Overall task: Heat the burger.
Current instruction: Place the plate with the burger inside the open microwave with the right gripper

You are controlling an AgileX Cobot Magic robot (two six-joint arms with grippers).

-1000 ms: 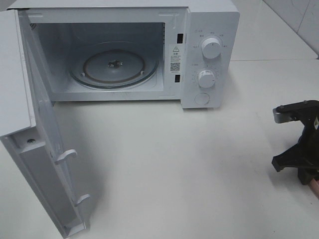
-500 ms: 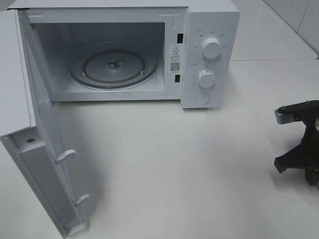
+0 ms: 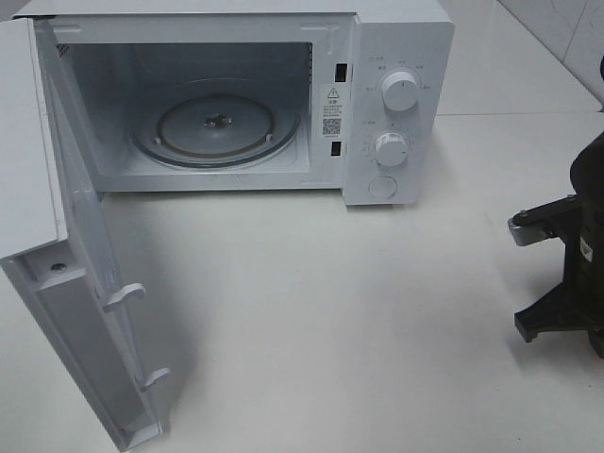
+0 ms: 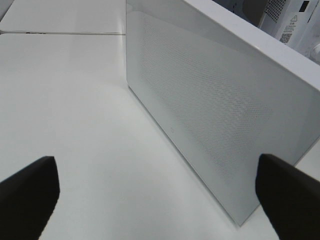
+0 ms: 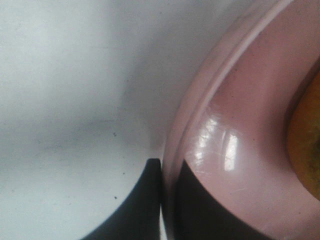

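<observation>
White table (image 3: 359, 302) filled the high view. Microwave (image 3: 415, 38) sat at 11–12 o'clock on it. Its door (image 3: 85, 321) was fully open and swung out toward 8 o'clock. Glass turntable (image 3: 215, 127) lay bare inside the cavity. Left gripper (image 4: 159, 200): jaws wide apart, nothing between them, facing the door's meshed outer panel. Right gripper (image 5: 162, 200): body at the 3–4 o'clock edge in the high view, tips out of frame there. Per right wrist cam, jaws were nearly together w/ one finger on each side of the pink plate (image 5: 235, 115) rim, apparently pinching it. Burger (image 5: 307, 145) sat on that plate, w/ only a golden-orange sliver visible. Two knobs, upper (image 3: 400, 92) and lower (image 3: 390, 148), on the control panel at approx. 1 o'clock.
</observation>
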